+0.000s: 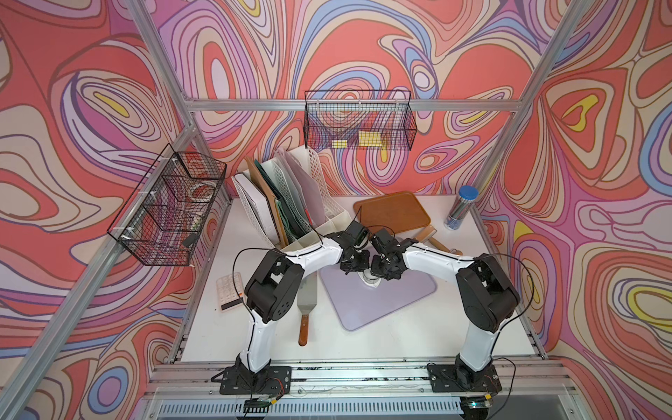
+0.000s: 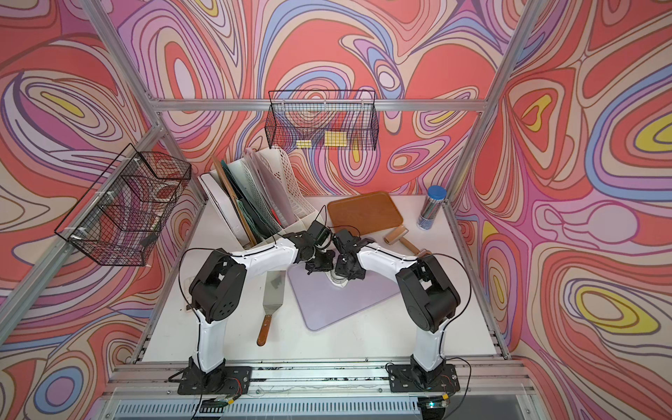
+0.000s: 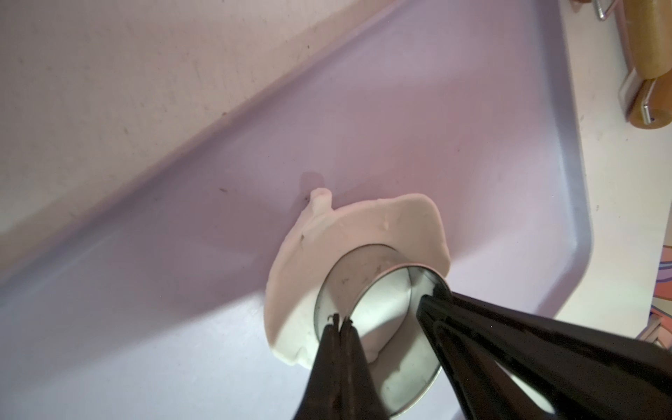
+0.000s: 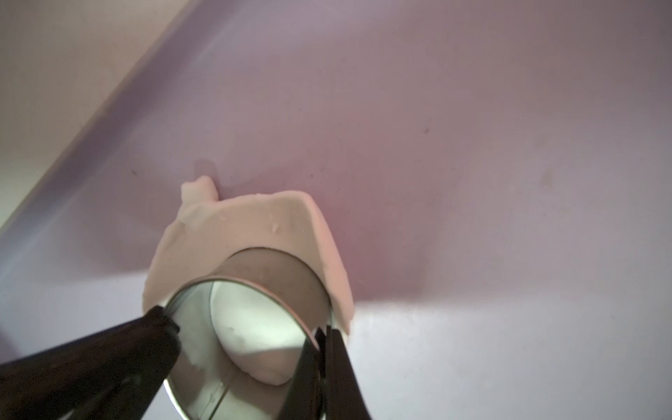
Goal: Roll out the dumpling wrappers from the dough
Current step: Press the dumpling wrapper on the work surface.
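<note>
A flattened white dough point(image 3: 363, 225) point(image 4: 247, 225) lies on the lilac mat point(image 1: 392, 302) point(image 2: 349, 305). A metal ring cutter point(image 3: 367, 276) point(image 4: 276, 272) stands pressed into it. The round patch of dough inside the ring is the dumpling wrapper point(image 3: 378, 316) point(image 4: 254, 327). My left gripper point(image 3: 340, 319) point(image 1: 354, 268) is shut on the ring's wall, one finger inside and one outside. My right gripper point(image 4: 323, 332) point(image 1: 382, 272) is shut on the opposite wall the same way. In both top views the two wrists meet over the mat and hide most of the ring and dough point(image 2: 338, 284).
A metal spatula with a wooden handle point(image 1: 307, 302) lies left of the mat. A wooden roller point(image 1: 429, 236) and a brown tray point(image 1: 392, 212) sit behind it. A white file rack point(image 1: 291, 203), a blue-capped tube point(image 1: 460, 209) and two wire baskets point(image 1: 171, 203) ring the table.
</note>
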Tool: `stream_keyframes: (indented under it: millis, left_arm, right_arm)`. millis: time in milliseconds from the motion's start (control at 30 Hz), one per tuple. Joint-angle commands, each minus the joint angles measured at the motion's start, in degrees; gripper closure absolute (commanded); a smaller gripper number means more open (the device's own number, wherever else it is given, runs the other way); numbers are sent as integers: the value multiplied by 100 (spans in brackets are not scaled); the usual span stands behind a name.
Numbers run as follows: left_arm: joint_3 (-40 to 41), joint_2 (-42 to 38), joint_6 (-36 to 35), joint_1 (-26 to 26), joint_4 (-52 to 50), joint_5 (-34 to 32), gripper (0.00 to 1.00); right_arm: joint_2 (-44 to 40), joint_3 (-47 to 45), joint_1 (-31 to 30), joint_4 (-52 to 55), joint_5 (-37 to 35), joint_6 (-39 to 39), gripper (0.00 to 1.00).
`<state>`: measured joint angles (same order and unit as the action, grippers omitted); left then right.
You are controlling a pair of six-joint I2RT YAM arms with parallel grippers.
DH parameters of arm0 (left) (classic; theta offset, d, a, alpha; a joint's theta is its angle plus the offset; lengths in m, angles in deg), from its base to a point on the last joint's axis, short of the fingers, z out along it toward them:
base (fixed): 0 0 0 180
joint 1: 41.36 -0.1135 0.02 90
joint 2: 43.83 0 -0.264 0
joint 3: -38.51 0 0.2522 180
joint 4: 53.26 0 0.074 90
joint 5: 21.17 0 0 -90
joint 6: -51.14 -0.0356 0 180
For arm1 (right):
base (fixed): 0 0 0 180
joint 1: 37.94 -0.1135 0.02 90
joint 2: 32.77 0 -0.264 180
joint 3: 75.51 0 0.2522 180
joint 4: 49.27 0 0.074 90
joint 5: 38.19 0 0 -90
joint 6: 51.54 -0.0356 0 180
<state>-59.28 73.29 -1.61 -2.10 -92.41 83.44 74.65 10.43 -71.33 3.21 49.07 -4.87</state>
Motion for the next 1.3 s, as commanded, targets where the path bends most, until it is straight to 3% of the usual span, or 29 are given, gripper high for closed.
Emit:
stream_keyframes:
  millis: [0, 67, 200, 400, 567, 733, 833, 933, 1000, 1100, 1267]
  left_arm:
    - [771, 466, 351, 383, 28, 397, 100]
    - [1148, 316, 484, 400, 119, 533, 100]
    - [1772, -27, 709, 493, 501, 943, 100]
    - [1990, -493, 698, 511, 586, 1046, 100]
    - [1465, -41, 677, 218, 577, 968, 100]
    - [203, 625, 319, 55, 62, 692, 100]
    - [-358, 947, 141, 46, -216, 571, 100]
    - [-400, 1035, 98, 71, -263, 605, 100]
    - [-156, 933, 120, 115, -219, 619, 100]
    - [473, 637, 238, 210, -58, 737, 100]
    - [1706, -43, 668, 388, 683, 1106, 100]
  right_arm:
    - [629, 231, 34, -399, 452, 457, 100]
    - [773, 493, 190, -365, 169, 1079, 100]
    - [1170, 1241, 280, -289, 296, 2481, 100]
    - [1549, 1913, 539, -177, 951, 3365, 100]
    - [1342, 1586, 524, 209, 1222, 2690, 100]
    - [552, 417, 9, 416, 1095, 956, 100]
    - [95, -285, -387, -110, 1296, -113, 100]
    - [-212, -514, -583, -429, 1010, -693, 100]
    - [-212, -367, -568, -370, 533, -683, 100]
    - [148, 157, -391, -281, 37, -69, 100]
    - [865, 937, 82, -783, 108, 1491, 100]
